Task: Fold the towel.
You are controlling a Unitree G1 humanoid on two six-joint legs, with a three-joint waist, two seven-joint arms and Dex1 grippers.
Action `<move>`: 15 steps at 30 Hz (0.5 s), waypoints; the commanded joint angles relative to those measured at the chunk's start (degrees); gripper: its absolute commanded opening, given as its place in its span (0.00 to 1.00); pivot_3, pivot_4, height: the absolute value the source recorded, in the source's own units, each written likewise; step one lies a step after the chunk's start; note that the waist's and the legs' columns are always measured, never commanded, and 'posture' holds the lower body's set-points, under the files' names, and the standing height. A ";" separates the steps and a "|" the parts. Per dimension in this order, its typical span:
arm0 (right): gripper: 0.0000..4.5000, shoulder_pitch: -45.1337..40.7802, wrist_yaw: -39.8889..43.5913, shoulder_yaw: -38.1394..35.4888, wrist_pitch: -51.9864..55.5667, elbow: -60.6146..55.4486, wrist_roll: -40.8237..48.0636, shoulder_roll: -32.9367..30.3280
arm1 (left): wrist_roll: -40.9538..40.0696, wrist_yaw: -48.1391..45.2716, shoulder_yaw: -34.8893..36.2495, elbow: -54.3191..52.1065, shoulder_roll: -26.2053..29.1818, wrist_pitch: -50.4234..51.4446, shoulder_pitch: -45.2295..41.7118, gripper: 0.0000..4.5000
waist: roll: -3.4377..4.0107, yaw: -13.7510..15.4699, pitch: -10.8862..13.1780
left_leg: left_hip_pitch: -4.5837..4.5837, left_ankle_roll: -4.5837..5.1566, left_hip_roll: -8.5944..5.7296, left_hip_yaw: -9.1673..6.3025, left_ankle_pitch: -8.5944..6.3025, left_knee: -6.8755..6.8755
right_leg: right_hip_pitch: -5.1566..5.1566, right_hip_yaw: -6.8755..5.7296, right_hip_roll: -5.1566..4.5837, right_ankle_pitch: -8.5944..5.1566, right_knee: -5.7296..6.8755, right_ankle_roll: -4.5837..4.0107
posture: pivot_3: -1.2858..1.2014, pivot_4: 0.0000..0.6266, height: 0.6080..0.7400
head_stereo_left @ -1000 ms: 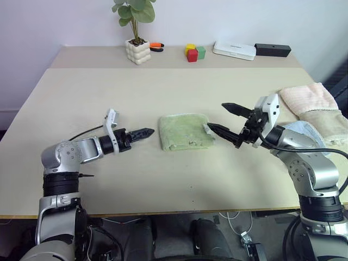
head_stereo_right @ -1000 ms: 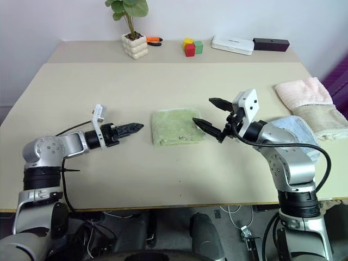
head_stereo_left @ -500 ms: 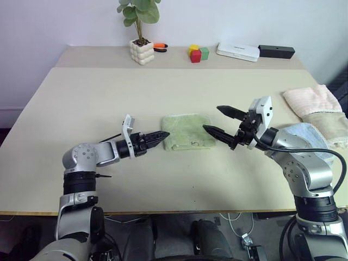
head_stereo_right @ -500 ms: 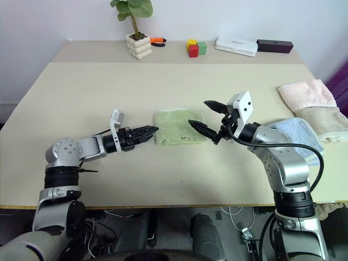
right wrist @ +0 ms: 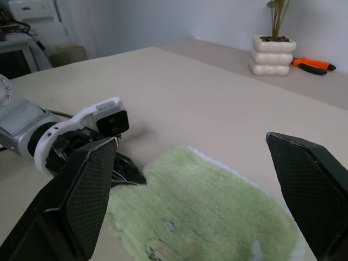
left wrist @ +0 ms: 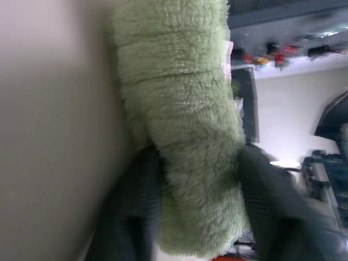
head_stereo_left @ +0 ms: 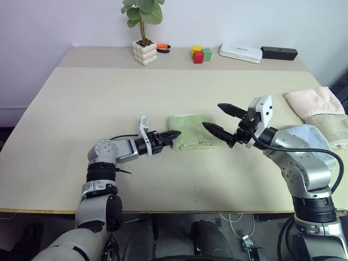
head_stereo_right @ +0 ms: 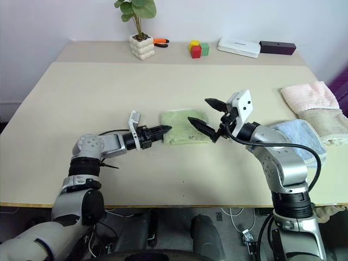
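Towel: the towel [head_stereo_left: 191, 131], light green terry cloth, lies folded into a small rectangle at the centre of the frame in the left eye view, flat on the beige table [head_stereo_left: 109, 98]; a small dark mark sits near its lower edge.
Left gripper: the left gripper [head_stereo_left: 169, 136] reaches in from the left of the frame to the towel's left edge. In the left wrist view its two black fingers [left wrist: 136, 196] sit on either side of a thick fold of green cloth, jaws closing on the towel's edge.
Right gripper: the right gripper [head_stereo_left: 219, 118] hangs above the table just right of the towel, in the centre right of the frame. Its jaws stand wide apart with nothing between them, one finger over the towel's right edge.
Back of table: a potted plant [head_stereo_left: 144, 32] in a white pot stands at the upper centre left, with an orange-handled tool [head_stereo_left: 163, 48] beside it, coloured blocks [head_stereo_left: 201, 54] to its right, then a white box [head_stereo_left: 241, 52] and a black box [head_stereo_left: 279, 53].
Right edge: a pale pink towel [head_stereo_left: 315, 101] and a light blue cloth [head_stereo_left: 315, 142] lie at the right edge of the frame, well apart from the green towel.
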 commanded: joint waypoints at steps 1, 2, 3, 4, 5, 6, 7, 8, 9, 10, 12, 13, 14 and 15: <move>1.00 0.01 0.19 -0.70 -0.12 -3.30 0.77 -0.57 | 0.74 1.58 0.20 3.00 -1.02 1.06 0.42 0.00 | 0.04 -0.01 -0.02 | 0.01 0.00 0.00 0.00 0.00 0.01 | 0.02 0.00 0.00 0.00 0.00 -0.01 | 0.52 0.24 0.96; 1.00 0.60 1.08 -1.11 -0.39 -3.65 0.90 -1.38 | 0.68 1.57 0.49 2.97 -0.98 1.22 0.26 0.00 | 0.07 -0.03 -0.04 | 0.04 0.00 0.00 0.00 0.00 0.02 | 0.04 0.00 0.00 0.00 0.00 -0.01 | 0.52 0.24 0.96; 1.00 1.77 3.20 -1.63 -0.44 -4.50 1.73 -2.73 | 0.89 1.05 0.16 2.64 -0.65 1.06 0.26 0.00 | 0.07 0.02 -0.04 | 0.05 0.00 0.00 0.00 0.00 0.02 | 0.05 0.00 0.00 0.00 0.00 -0.02 | 0.52 0.24 0.96; 1.00 3.00 5.24 -2.00 -0.14 -5.37 2.60 -4.14 | 0.95 0.43 -0.03 2.35 -0.25 1.01 0.36 0.00 | 0.07 0.04 -0.04 | 0.04 0.00 -0.01 -0.01 0.00 0.01 | 0.05 0.00 -0.01 0.00 -0.01 -0.02 | 0.52 0.24 0.96; 1.00 3.85 6.58 -2.19 0.06 -5.96 3.30 -5.18 | 1.00 -0.01 -0.17 2.15 0.02 0.98 0.45 0.00 | 0.07 0.01 -0.04 | 0.03 0.00 -0.01 -0.03 0.00 0.01 | 0.06 -0.01 0.00 0.00 -0.02 -0.01 | 0.52 0.24 0.96; 1.00 4.65 7.50 -2.24 0.05 -6.36 3.52 -6.17 | 0.95 0.09 0.25 2.30 0.18 0.91 0.48 0.00 | 0.07 -0.16 -0.04 | 0.03 0.00 -0.02 -0.02 0.00 0.00 | 0.06 0.00 -0.01 0.00 -0.05 -0.01 | 0.52 0.24 0.96; 1.00 5.55 8.48 -2.52 -0.53 -6.33 3.24 -7.33 | 1.42 0.00 0.60 2.10 0.54 -1.02 0.81 0.00 | 0.08 -0.21 -0.05 | 0.03 0.00 -0.01 -0.02 0.00 -0.01 | 0.06 0.00 0.00 0.00 -0.05 -0.01 | 0.52 0.24 0.96; 1.00 6.07 9.14 -3.00 -0.83 -5.94 3.02 -8.31 | 1.26 0.72 2.59 2.49 1.25 -3.27 0.71 0.00 | 0.09 -0.21 -0.05 | 0.05 0.00 -0.01 -0.02 0.00 -0.01 | 0.06 0.00 0.00 0.00 -0.05 -0.01 | 0.52 0.24 0.96; 1.00 6.27 9.53 -3.37 -1.01 -5.50 3.03 -8.85 | 1.92 0.88 3.29 2.29 2.09 -5.94 0.86 0.00 | 0.08 -0.30 -0.05 | 0.07 0.00 -0.01 -0.02 0.00 -0.02 | 0.06 0.00 0.00 -0.01 -0.05 -0.03 | 0.52 0.24 0.96; 1.00 6.25 9.66 -3.54 -1.11 -5.13 3.06 -9.06 | 3.27 0.43 2.82 1.52 3.02 -9.22 1.28 0.00 | 0.08 -0.36 -0.05 | 0.08 0.00 0.01 -0.03 0.00 -0.02 | 0.06 0.00 0.02 -0.05 -0.05 -0.10 | 0.52 0.24 0.96; 1.00 6.15 9.82 -3.12 -1.44 -5.00 2.66 -9.03 | 3.22 1.88 5.16 2.09 4.48 -13.23 1.42 0.00 | 0.08 -0.76 -0.05 | 0.13 -0.01 0.01 -0.06 0.00 -0.02 | 0.07 0.02 0.05 -0.07 -0.04 -0.16 | 0.52 0.24 0.96; 1.00 6.16 9.85 -2.96 -1.41 -5.17 2.71 -8.78 | 2.80 2.30 6.69 2.21 5.56 -15.44 1.67 0.00 | 0.08 -1.21 -0.05 | 0.19 -0.01 0.02 -0.07 0.00 -0.05 | 0.07 0.04 0.08 -0.06 -0.04 -0.18 | 0.52 0.24 0.96; 1.00 6.29 10.03 -2.79 -1.27 -5.39 2.78 -8.68 | 2.43 2.51 7.99 2.14 6.58 -17.72 2.01 0.00 | 0.08 -1.75 -0.05 | 0.22 -0.01 0.02 -0.11 0.00 -0.10 | 0.07 0.05 0.11 -0.06 -0.04 -0.19 | 0.52 0.24 0.96; 1.00 6.56 10.34 -2.62 -1.05 -5.62 2.87 -8.78 | 2.16 2.75 9.13 2.10 7.54 -19.89 2.34 0.00 | 0.08 -2.10 -0.05 | 0.25 -0.01 0.04 -0.11 0.00 -0.16 | 0.04 0.07 0.13 -0.05 -0.01 -0.17 | 0.52 0.24 0.96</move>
